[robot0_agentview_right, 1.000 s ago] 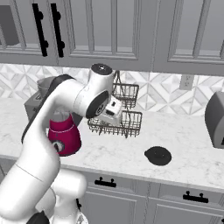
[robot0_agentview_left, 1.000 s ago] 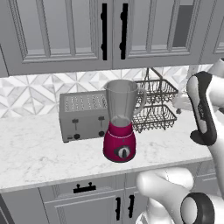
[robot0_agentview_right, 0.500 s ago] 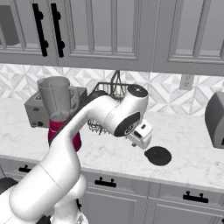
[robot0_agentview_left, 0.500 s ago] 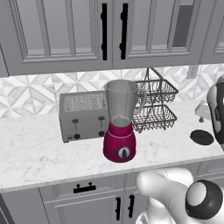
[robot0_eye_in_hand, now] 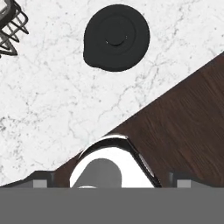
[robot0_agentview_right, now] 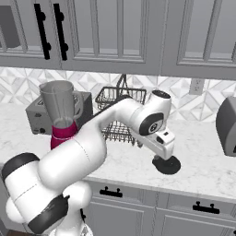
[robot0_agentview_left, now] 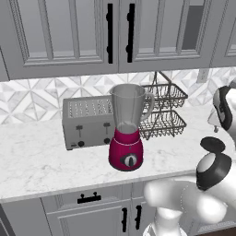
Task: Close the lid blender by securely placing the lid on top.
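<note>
While the lid lies flat near the bench front edge, right of the wire rack, claw state cannot be told.

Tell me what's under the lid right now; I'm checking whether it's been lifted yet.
The lid lies flat on the white marble counter, near its front edge. Whatever lies directly beneath it is covered, so only surrounding marble can be seen.
</note>
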Controlling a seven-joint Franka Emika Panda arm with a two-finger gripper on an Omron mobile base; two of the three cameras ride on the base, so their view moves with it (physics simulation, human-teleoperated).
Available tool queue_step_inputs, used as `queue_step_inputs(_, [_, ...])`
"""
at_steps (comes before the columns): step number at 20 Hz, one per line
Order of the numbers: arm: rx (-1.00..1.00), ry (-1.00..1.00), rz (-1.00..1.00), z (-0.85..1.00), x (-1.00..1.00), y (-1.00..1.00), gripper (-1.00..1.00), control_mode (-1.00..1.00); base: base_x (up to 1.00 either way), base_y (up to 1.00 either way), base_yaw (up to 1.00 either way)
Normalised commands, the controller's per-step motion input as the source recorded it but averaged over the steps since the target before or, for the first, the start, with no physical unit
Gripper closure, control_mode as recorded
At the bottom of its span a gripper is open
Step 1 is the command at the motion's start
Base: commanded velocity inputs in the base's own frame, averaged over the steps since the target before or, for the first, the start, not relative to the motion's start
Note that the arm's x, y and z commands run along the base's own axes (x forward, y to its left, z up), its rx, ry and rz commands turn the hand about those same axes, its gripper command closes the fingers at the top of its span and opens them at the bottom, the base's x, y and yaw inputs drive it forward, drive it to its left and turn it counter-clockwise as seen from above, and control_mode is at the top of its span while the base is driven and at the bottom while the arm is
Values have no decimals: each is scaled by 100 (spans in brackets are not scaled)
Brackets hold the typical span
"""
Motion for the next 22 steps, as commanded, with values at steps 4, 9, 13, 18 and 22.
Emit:
queue_step_inputs(4, [-1,-6,0,-4,22,-4,-100,-100,0,0,0])
queue_step_inputs(9, [0,-3,5,-26,16,-39,-100,-100,0,0,0])
queue_step_inputs(13, [0,0,9,-37,12,-62,-100,-100,0,0,0])
queue_step_inputs(18, [0,0,1,-31,32,-18,-100,-100,0,0,0])
queue_step_inputs(22, [0,0,0,-29,36,-5,-100,-100,0,0,0])
